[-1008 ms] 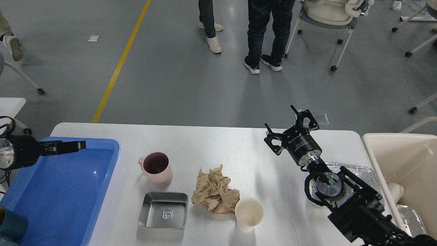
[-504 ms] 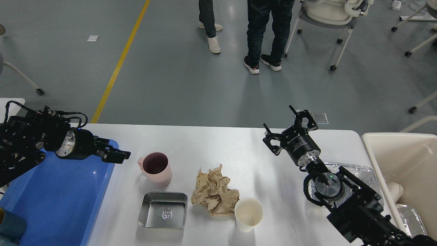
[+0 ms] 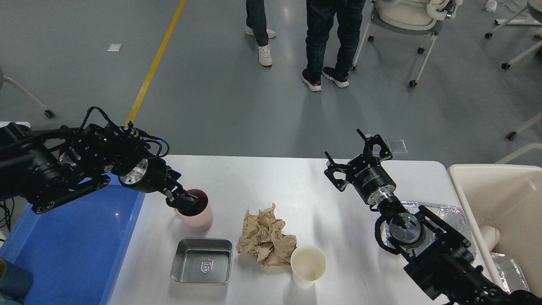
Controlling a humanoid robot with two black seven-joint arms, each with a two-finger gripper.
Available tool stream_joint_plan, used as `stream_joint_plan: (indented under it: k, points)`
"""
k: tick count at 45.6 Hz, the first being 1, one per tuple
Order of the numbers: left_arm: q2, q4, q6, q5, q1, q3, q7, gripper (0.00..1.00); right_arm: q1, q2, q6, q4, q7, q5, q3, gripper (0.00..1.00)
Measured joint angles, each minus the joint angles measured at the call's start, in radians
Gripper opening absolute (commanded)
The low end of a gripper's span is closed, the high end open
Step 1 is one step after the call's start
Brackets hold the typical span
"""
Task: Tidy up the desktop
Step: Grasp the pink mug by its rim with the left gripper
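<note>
left gripper at the pink mug

while the white desktop (image 3: 296,186) is stretching across the lower part of the view, the left gripper (image 3: 183,201) is reaching down at the rim of the pink mug (image 3: 196,212). its dark fingers are sitting too close together against the mug's dark inside, so i cannot tell if they are wide or narrow. the right gripper (image 3: 358,154) is hanging over the far right part of the desktop with its fingers spread wide and nothing in them. a steel square tray (image 3: 202,266) is lying just in front of the mug. a crumpled brown paper (image 3: 266,236) is lying beside it, touching a white paper cup (image 3: 308,266). a blue tray (image 3: 72,250) is sitting on the left, and a cream bin (image 3: 499,199) is standing on the right. a crinkly foil tray (image 3: 444,212) is lying under the right arm.
</note>
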Motion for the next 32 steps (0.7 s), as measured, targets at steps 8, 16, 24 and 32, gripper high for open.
stream_joint_plan:
  k: [8,16,24,32]
  points:
    - [-0.087,0.053,0.000,0.005,-0.016,0.066,0.000,0.86,0.000,-0.001,0.002,0.002,0.000,0.000,0.000,1.00]
    - [-0.177,0.126,0.000,0.007,-0.010,0.098,-0.001,0.77,0.000,-0.001,0.003,0.003,0.000,0.000,0.001,1.00]
    - [-0.242,0.162,0.003,0.008,0.001,0.106,-0.001,0.76,0.000,-0.002,0.004,0.003,0.000,0.000,0.000,1.00]
    - [-0.275,0.193,0.004,0.008,0.009,0.138,0.000,0.76,-0.002,-0.005,0.005,0.001,0.000,0.000,0.000,1.00]
